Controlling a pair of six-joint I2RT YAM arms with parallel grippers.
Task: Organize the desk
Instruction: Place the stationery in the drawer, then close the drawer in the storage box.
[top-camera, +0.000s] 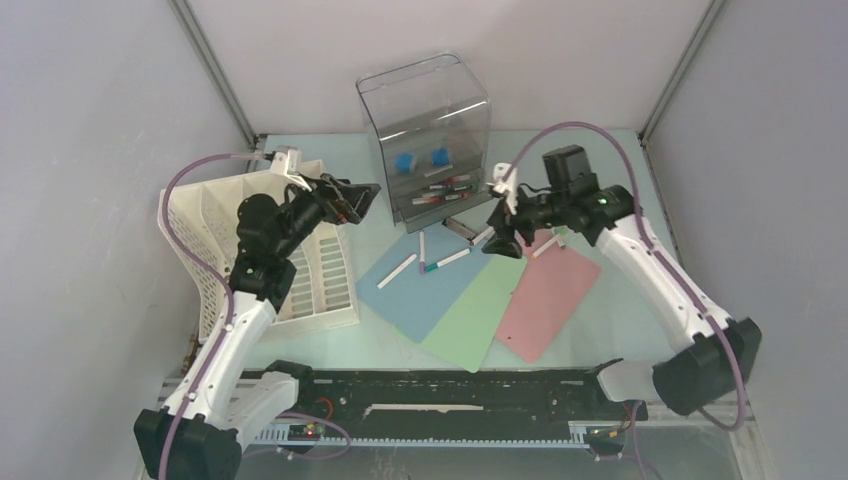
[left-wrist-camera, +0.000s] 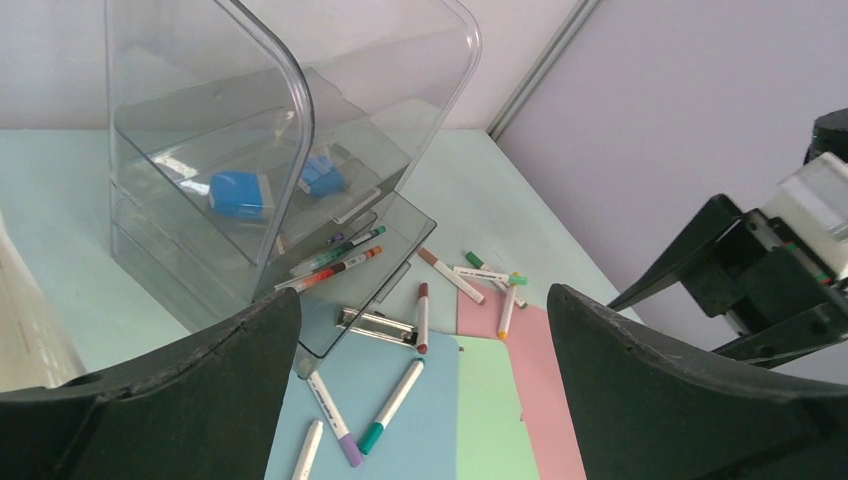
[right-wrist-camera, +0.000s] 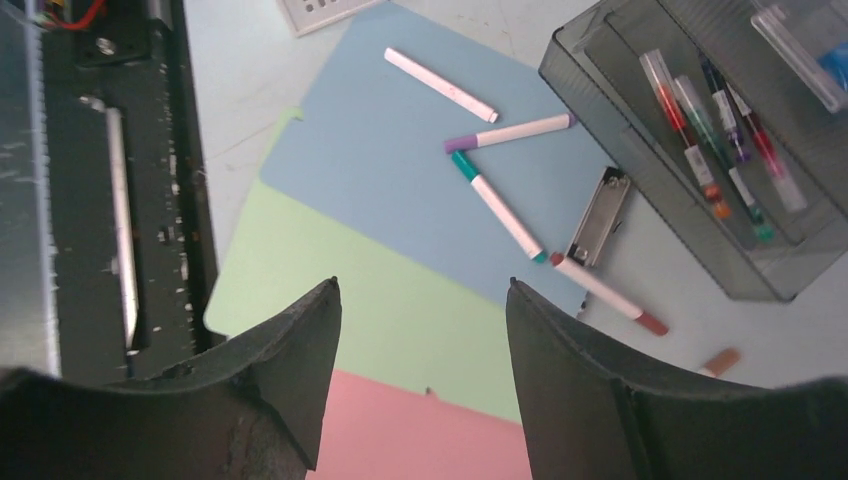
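Desk (top-camera: 600, 320) with three overlapping coloured sheets (top-camera: 480, 310)

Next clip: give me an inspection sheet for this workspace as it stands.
Surface: pale green, partly covered.
Job's things: desk, carrying a clear drawer box, bottom drawer open with markers inside, and a white file rack at left.
Clutter: blue sheet, green sheet, pink sheet overlapping; loose markers; metal clip.
Grippers: left gripper and right gripper, fingers open, holding nothing.
Cables: purple cables looped along both arms.
Surroundings: grey walls; black rail in front.
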